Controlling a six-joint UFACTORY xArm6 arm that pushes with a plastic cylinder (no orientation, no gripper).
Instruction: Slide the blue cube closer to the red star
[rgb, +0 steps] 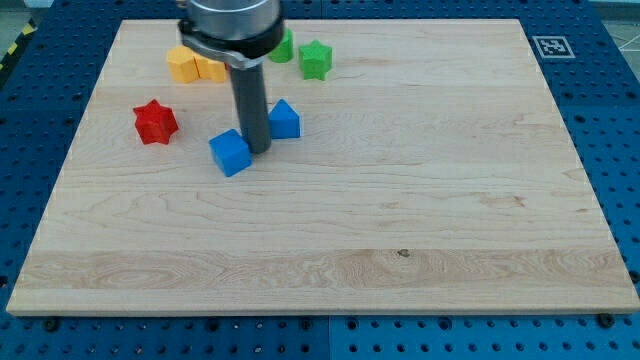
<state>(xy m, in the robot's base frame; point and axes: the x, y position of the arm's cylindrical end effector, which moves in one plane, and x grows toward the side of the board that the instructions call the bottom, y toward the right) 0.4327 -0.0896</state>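
The blue cube (230, 152) lies on the wooden board, left of centre. The red star (155, 122) lies to its upper left, about a block's width of bare wood between them. My tip (259, 151) stands at the blue cube's right edge, touching it or nearly so. The dark rod rises from there and hides part of a second blue block (286, 119), which sits just to the upper right of the tip.
Two yellow-orange blocks (195, 66) lie near the view's top left. A green star (316, 59) and another green block (285, 46), partly hidden by the arm, lie at the top. The wooden board (420, 200) rests on a blue pegboard surface.
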